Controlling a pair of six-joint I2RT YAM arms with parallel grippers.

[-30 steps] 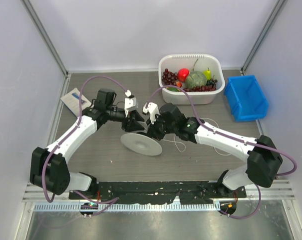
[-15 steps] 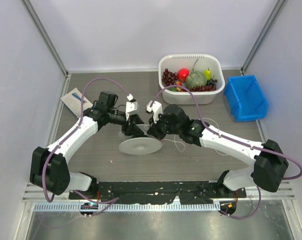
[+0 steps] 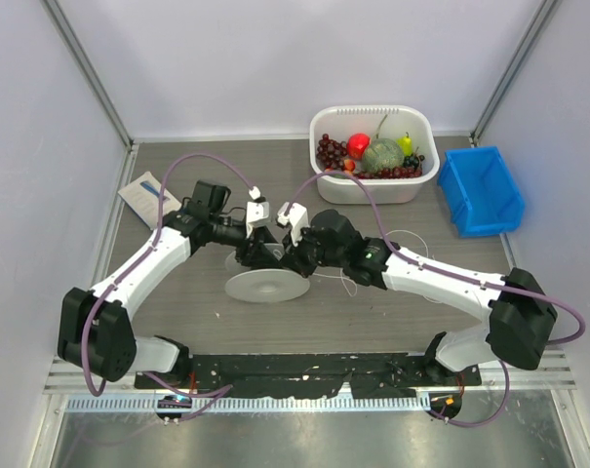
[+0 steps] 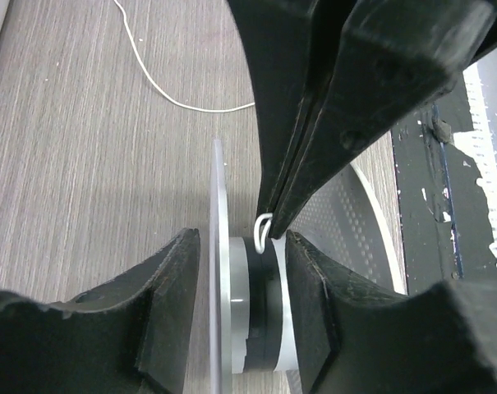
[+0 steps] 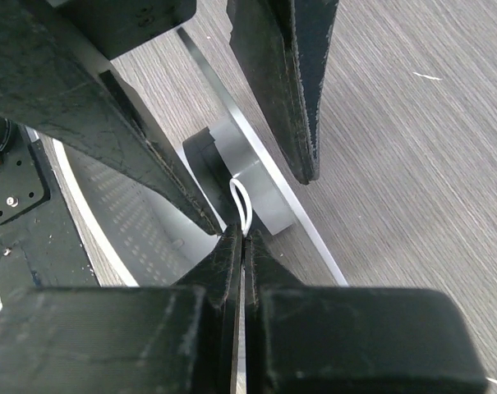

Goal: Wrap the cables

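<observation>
Clamping the spool tilted at the table centre, left gripper exposes its hub so right gripper, pinched on the cable, can feed a loop there; slack trails toward the right edge.

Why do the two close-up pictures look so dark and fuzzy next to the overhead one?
Left wrist: the black fingers crowd the lens, blurred and shadowy; the spool between them is sharper. Right wrist: likewise, though the cord loop is crisp. Top view: evenly lit, sharp throughout.

Cord past its loop — hidden inside the pinched right hand
</observation>
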